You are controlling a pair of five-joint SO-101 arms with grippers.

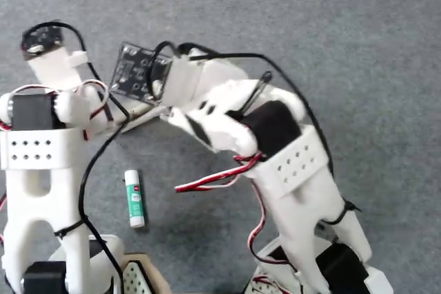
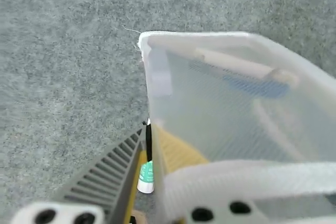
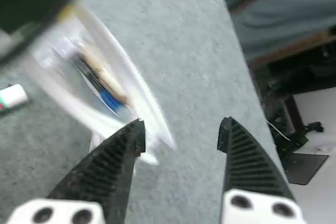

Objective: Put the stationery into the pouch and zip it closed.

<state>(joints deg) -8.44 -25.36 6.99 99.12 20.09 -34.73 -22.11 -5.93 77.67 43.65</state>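
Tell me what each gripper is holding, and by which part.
The left gripper clamps the pouch by its side edge; the right gripper is open beside the pouch, holding nothing.

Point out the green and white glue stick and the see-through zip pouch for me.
green-and-white glue stick (image 1: pixel 134 199): high view, middle of its tube.
translucent mesh pouch (image 2: pixel 226 124): left wrist view, its side wall.

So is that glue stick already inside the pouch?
No, the glue stick lies on the table, apart from the pouch.
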